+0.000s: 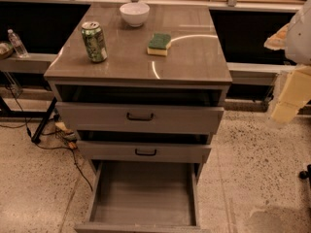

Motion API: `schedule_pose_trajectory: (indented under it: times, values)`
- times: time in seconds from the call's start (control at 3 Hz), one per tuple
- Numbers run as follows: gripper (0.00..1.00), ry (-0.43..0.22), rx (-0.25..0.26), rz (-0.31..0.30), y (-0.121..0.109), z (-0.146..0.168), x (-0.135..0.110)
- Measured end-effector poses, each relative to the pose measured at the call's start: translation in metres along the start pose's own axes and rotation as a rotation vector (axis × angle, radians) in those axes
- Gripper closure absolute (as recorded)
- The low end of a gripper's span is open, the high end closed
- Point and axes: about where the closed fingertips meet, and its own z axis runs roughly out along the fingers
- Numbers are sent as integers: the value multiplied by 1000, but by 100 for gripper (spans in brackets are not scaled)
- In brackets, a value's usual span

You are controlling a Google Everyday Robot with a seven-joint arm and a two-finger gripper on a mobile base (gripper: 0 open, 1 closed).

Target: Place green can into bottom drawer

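Note:
The green can (94, 41) stands upright on the left part of the grey cabinet top (194, 57). The bottom drawer (144, 193) is pulled far out at floor level, and its floor is bare. My gripper (287, 98) hangs at the right edge of the view, higher than the top drawer. It is well to the right of the cabinet and far from the can, and it holds nothing that I can see.
A white bowl (134, 13) sits at the back of the cabinet top, with a green-and-yellow sponge (159, 43) near the middle. The two upper drawers (140, 116) stand slightly out. Cables (63, 135) lie on the floor at left. A water bottle (17, 42) stands on a left shelf.

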Motion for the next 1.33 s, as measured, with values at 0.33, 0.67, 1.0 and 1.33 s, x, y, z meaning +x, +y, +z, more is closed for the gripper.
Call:
schedule_pose_trajectory:
  times: [0.33, 0.67, 1.0, 1.33]
  values:
    - [0, 0, 0, 0, 0, 0, 0]
    - [0, -89, -15, -55, -33, 28, -41]
    - [0, -237, -24, -134, -76, 60, -118]
    - [0, -394, -5, -190, -109, 70, -203]
